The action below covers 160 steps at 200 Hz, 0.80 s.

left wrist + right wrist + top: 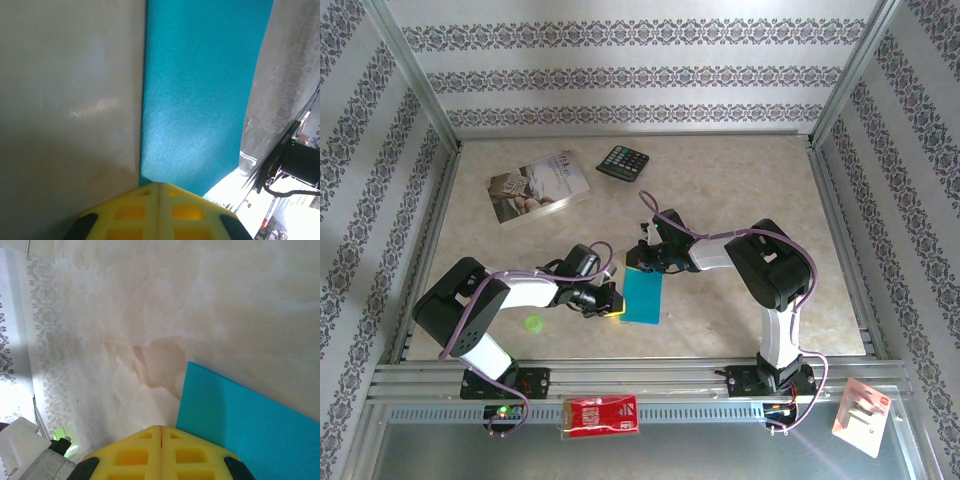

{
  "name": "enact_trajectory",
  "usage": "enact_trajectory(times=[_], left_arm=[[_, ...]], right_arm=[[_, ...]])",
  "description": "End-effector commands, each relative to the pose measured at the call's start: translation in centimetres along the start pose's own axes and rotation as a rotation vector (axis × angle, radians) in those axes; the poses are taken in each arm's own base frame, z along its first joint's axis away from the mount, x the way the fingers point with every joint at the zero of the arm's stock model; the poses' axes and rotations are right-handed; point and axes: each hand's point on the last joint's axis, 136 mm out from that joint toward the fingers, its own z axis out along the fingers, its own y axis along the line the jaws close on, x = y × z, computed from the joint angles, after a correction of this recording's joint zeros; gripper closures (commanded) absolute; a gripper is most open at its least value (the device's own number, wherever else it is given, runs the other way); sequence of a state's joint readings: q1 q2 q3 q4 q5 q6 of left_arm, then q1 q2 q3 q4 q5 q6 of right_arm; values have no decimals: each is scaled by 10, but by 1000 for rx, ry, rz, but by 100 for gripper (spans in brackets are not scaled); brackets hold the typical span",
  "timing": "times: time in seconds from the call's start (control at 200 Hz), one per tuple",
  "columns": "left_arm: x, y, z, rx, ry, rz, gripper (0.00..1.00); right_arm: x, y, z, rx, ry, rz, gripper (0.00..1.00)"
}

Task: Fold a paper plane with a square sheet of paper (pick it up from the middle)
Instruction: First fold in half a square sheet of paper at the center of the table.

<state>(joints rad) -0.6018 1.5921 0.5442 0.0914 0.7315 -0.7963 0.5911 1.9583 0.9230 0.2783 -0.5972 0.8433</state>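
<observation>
**Square sheet of paper (643,297) flat on the surface (750,170), left hand (612,304) and right hand (642,262) both closed at its edges**

From above: turquoise, plain, showing as an oblong rather than a square, clearly longer than wide. Long axis running near to far, the far end leaning slightly toward the right arm's side. Four blunt corners, lying flat. Placed in the near half of the surface, between the two hands. Well apart from the pale book (540,187) and the black calculator (623,162) at the far side. Near a small green thing (533,323) off to its left.

Left hand: low at the oblong's left long edge, close to the near corner. Yellow fingers (132,214) pressed together, a thin seam between them. From the left wrist, paper stretching straight away from the tips as a long band, its near end meeting them. Whether any paper is caught in that seam, cannot tell.

Right hand: at the far short edge, toward its left corner. Fingers (132,457) likewise pressed together, seam closed. From the right wrist, one sharp corner of the paper just right of the tips, its edge running down to them, flat against the marbled surface.

Past the front rail, off the surface: a red packet (602,415).
</observation>
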Motion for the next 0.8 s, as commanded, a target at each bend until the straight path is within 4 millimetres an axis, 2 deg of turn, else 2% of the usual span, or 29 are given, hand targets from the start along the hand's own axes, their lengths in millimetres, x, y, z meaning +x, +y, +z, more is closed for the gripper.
enact_trajectory(times=[0.0, 0.285, 0.465, 0.545, 0.64, 0.794], left_arm=[[58, 41, 6, -139, 163, -135, 100], [72, 47, 4, -164, 158, -142, 100], [75, 42, 6, -156, 167, -127, 100], [69, 33, 3, -143, 148, -96, 100], [55, 13, -6, -116, 97, -23, 98], [27, -17, -27, -68, -42, 67, 88]], right_arm=[[12, -71, 6, 223, 3, 99, 100], [10, -70, 8, 221, 5, 94, 100], [9, -69, 8, 219, 9, 88, 100], [9, -68, 8, 216, 14, 85, 100], [9, -65, 7, 203, 25, 73, 100], [8, -40, 7, 119, 78, -5, 100]])
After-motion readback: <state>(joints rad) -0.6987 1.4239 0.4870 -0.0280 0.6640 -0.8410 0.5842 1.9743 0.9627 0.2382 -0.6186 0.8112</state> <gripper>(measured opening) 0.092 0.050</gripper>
